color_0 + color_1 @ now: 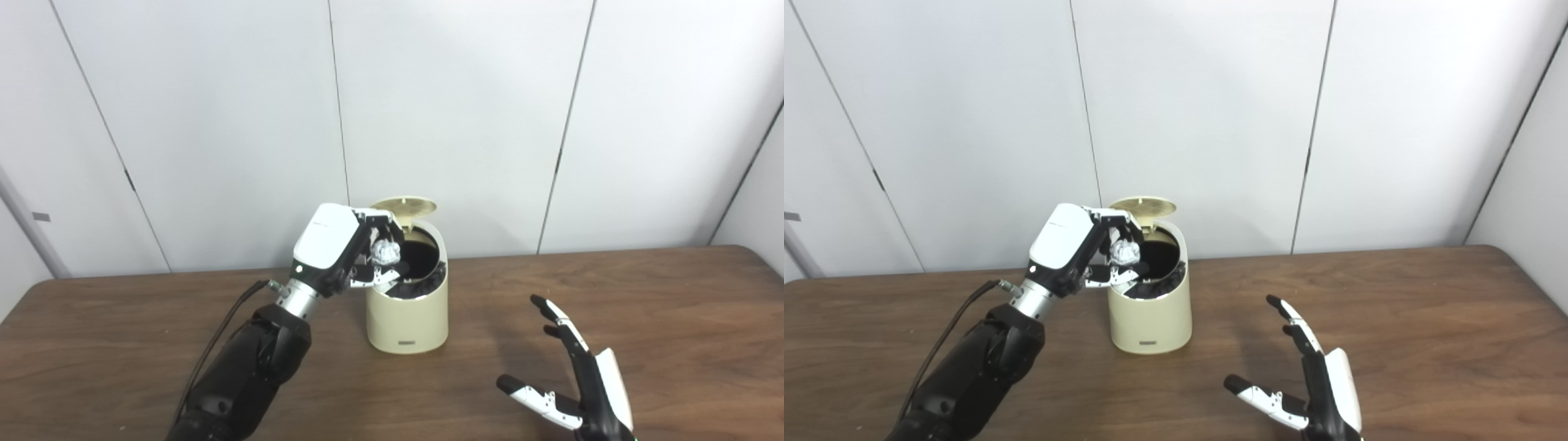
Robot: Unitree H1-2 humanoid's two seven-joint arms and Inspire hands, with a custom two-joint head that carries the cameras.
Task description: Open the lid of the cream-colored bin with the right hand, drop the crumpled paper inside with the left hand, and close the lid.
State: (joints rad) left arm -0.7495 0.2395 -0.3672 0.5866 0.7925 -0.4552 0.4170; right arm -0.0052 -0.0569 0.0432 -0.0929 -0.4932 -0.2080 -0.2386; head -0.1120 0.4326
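Reaching up from the lower left of the frame, the left arm (245, 373) ends in the left hand (343, 248), which sits just left of centre, raised off the wooden table (122, 331) and level with the top of the bin. Its white back faces the camera and its fingers (376, 215) curl forward and down over the crumpled paper (386, 250), while the thumb (383, 277) comes in from below, so the small white ball is pinched between them. The paper lies at the left edge of the bin's mouth, partly over the dark opening and above the rim; whether it touches the rim cannot be told.

The cream-colored bin (407, 318) stands upright on the table at the centre of the frame, its sloped top showing a black interior. Its round lid (405, 207) is swung up and back, standing open behind the mouth, just right of the left hand's fingertips.

Toward the lower right of the frame, the right hand (1317, 386) hovers over the table, well apart from the bin and holding nothing. Its palm is turned leftward, its fingers (1295, 321) are stretched out and upward toward the bin's side of the frame, and its thumb (1262, 395) is spread wide to the left.
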